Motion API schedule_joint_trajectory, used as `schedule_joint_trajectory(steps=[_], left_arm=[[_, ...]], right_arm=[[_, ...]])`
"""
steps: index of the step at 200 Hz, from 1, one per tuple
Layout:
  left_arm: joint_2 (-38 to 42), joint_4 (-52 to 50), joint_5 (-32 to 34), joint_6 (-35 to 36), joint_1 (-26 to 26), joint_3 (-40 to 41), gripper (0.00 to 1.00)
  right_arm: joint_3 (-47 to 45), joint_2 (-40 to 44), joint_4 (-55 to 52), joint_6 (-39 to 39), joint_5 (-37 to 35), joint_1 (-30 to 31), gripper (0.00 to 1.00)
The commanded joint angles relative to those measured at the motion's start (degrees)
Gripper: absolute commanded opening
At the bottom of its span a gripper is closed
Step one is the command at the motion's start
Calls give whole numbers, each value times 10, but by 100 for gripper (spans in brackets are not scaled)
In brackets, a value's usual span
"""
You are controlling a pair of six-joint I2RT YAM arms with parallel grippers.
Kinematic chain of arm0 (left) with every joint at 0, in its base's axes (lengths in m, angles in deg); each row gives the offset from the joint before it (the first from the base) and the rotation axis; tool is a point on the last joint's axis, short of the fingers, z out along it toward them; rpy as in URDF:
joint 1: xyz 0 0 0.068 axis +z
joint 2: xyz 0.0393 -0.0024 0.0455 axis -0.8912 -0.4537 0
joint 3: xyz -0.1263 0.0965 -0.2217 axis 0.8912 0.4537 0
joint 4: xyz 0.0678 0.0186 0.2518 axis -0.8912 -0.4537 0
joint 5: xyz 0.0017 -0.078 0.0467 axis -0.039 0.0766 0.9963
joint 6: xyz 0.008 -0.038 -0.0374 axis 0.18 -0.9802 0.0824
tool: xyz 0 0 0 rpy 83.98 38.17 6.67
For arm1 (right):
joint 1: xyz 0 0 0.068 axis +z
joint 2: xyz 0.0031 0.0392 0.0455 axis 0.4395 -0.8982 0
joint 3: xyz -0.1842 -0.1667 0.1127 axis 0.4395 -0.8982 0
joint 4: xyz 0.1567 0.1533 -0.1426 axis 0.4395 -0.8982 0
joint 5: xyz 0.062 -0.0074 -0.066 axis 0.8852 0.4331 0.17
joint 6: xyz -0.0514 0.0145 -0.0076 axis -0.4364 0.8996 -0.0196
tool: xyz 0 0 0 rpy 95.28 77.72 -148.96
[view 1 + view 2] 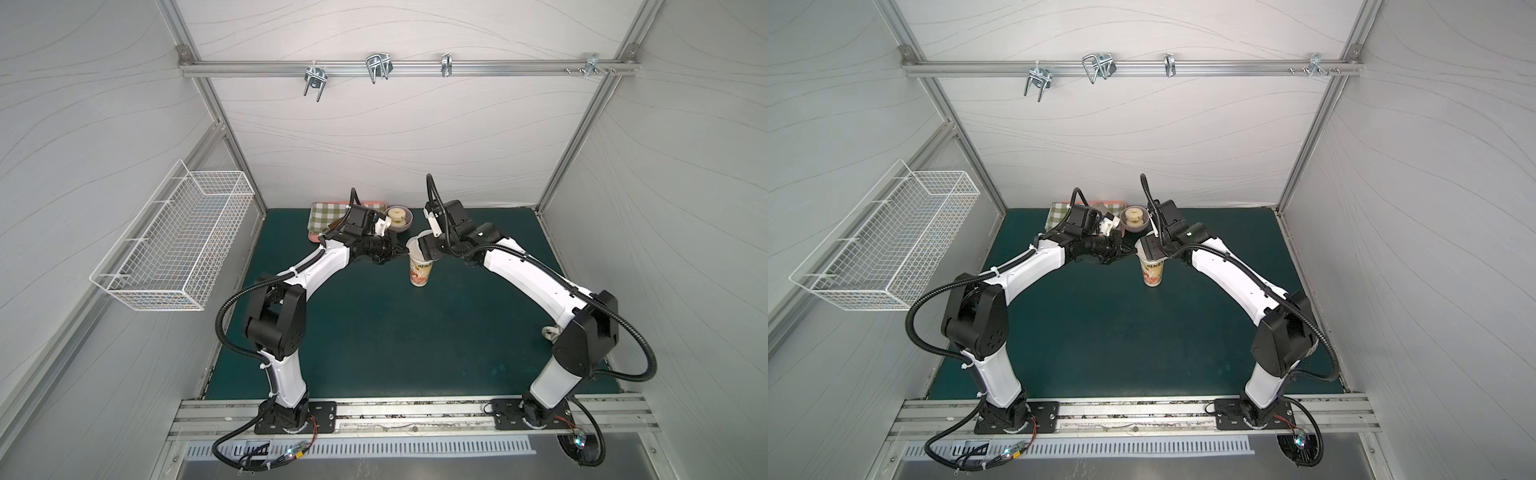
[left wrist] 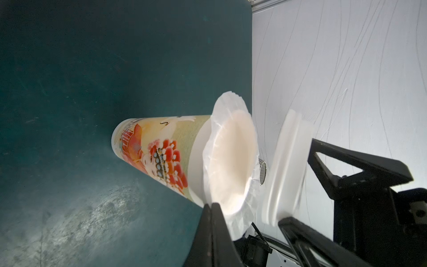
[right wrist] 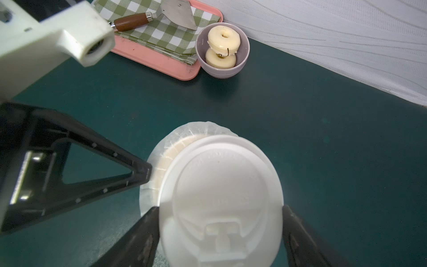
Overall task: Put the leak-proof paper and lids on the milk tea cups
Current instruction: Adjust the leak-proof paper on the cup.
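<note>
No legible text anywhere. On the milk tea cup (image 1: 419, 274) (image 1: 1152, 274), dark lettering sits just under the rim, centre of frame in both top views, too small and partly covered to read. Left wrist view: cup side (image 2: 161, 150) shows only the orange-red illustration and one dark stroke, no readable character. On the white lid (image 3: 219, 196), right wrist view: faint embossed arc of letters, blurred, unreadable.
</note>
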Motion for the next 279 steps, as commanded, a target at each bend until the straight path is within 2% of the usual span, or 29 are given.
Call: schedule_joint_trajectory(steps=[1,107,279], left_arm=[[1,17,-7,3,-3,-10,0],[29,19,2,15,-3,26,0],[27,20,5,10,-3,-10,0]], right_arm=[[3,15,0,0,-2,-2,81],[12,7,-2,2,4,-1,81],[28,-21,-6,4,24,1,80]])
